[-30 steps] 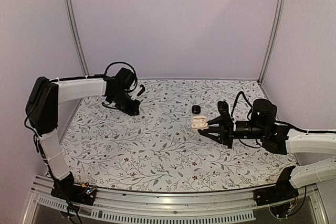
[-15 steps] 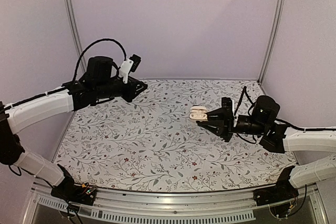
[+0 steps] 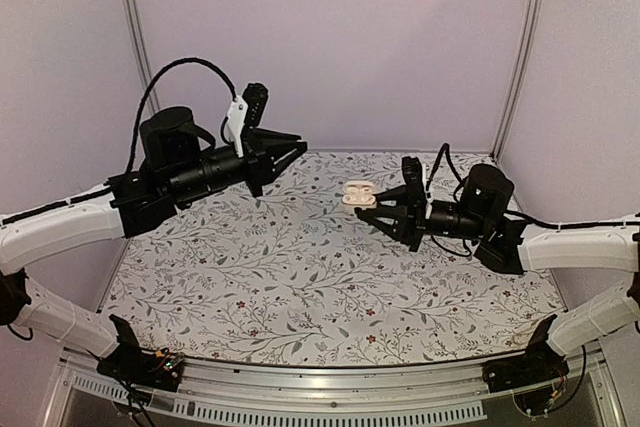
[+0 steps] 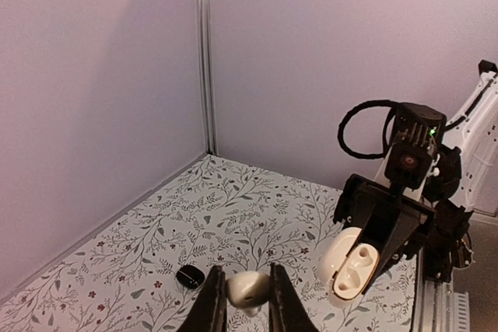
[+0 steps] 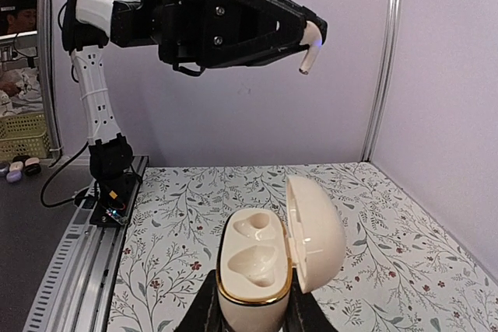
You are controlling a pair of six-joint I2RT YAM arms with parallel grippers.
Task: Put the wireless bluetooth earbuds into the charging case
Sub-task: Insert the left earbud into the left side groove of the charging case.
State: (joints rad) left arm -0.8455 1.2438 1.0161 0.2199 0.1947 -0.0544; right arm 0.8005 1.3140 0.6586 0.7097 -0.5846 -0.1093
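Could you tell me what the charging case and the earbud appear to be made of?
Charging case: apparently moulded plastic, glossy cream, given the soft highlights on its open lid; the thin gold band around the base's rim may be metallic trim or paint. Earbud: likely the same smooth cream plastic, with slight sheen.

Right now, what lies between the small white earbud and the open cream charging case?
Nothing: only air separates the small white earbud from the open cream charging case, shown in the right wrist view.

The charging case [image 5: 253, 258] – glossy, smooth, probably plastic.
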